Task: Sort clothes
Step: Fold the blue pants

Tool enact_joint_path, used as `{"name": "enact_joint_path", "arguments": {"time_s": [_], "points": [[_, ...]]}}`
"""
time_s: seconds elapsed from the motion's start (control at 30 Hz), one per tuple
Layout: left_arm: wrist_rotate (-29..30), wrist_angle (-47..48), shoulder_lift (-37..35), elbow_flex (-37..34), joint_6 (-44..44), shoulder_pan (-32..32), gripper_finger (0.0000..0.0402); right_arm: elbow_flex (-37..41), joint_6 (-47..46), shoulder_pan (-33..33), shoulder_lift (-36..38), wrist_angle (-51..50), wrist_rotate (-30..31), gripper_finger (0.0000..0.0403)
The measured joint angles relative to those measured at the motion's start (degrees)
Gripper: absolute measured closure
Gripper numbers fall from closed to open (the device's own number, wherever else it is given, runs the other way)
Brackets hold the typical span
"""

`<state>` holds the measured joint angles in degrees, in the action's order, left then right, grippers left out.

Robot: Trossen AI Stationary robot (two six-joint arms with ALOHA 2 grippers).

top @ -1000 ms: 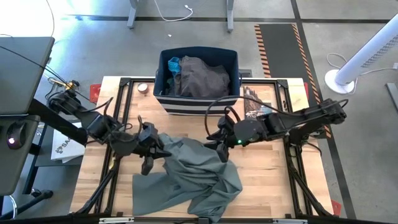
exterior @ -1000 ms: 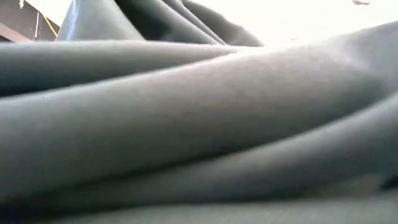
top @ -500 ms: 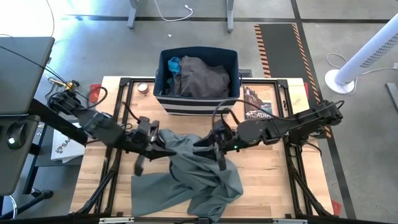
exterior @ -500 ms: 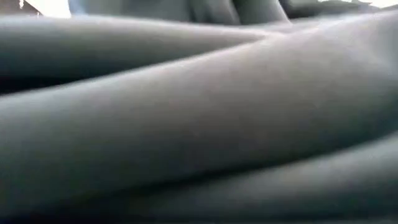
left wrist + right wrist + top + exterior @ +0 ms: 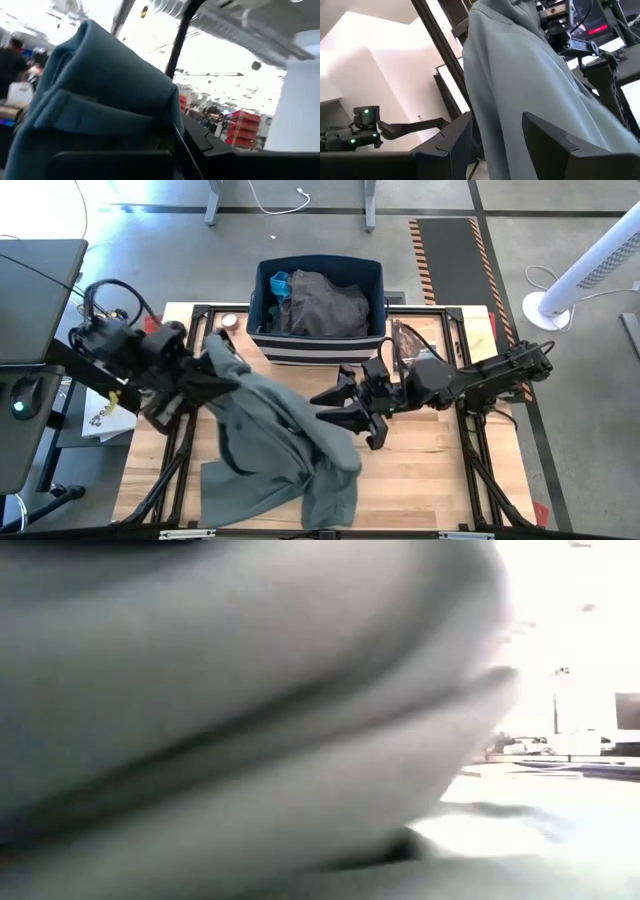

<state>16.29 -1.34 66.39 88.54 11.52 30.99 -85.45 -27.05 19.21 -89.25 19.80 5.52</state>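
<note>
right now the left gripper point(image 5: 215, 360) is holding the grey-green shirt point(image 5: 285, 440) pinched tight by one upper corner, lifted in front of the left end of the navy bin point(image 5: 318, 345), while the rest of the cloth is draping down and trailing over the table point(image 5: 430, 470) in front of the bin. the right gripper point(image 5: 352, 412) is hanging just in front of the bin's right half with its jaws standing apart, right against the shirt's edge; in the right wrist view the fabric is hanging beyond its fingertips point(image 5: 555, 145), and they are not pinching it. to do this step well, i judge the right gripper should be closing on a second corner or hem, so the two arms are spreading the garment taut rather than letting it bunch, and the left should be lifting high enough that the tail is clearing the wood. the bin is already carrying dark grey-brown trousers point(image 5: 325, 305) and a bright blue piece point(image 5: 279, 281). a small round object point(image 5: 230, 322) is sitting just left of the bin, and a dark printed card point(image 5: 408, 345) just right of it; the trailing cloth could be dragging either. the shirt is also blanketing the low camera
</note>
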Motion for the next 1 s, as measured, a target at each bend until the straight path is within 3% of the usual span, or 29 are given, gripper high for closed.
{"name": "enact_joint_path", "arguments": {"time_s": [0.1, 0.33, 0.47, 0.6, 0.8, 1.0], "points": [[0.20, -0.27, 0.05, 1.62, -1.19, -0.19, 0.0401, 0.01, -0.35, -0.21, 0.00, -0.21, 0.81, 0.0234], [19.94, 0.09, 0.20, 2.70, -1.24, -0.24, 0.0401, 0.02, 2.03, 2.48, -0.02, 0.12, 1.49, 0.0234], [31.38, 0.75, 1.29, 2.70, 1.34, -0.22, 0.0401, 0.02, 7.76, 4.47, -0.02, 0.69, 11.85, 0.0234], [37.03, 2.06, 2.79, 2.70, 5.07, -0.51, 0.0401, 0.02, 14.29, 5.25, -0.02, 2.69, 22.55, 0.0234], [31.01, 5.24, 6.04, 2.70, 10.73, -3.72, 0.0401, 0.02, 16.26, 4.62, -0.02, 3.15, 27.50, 0.0234], [17.16, 8.81, 7.63, 2.68, 16.39, -6.94, 0.0401, 0.02, 16.91, 2.86, -0.02, 0.67, 25.94, 0.0234]]}}
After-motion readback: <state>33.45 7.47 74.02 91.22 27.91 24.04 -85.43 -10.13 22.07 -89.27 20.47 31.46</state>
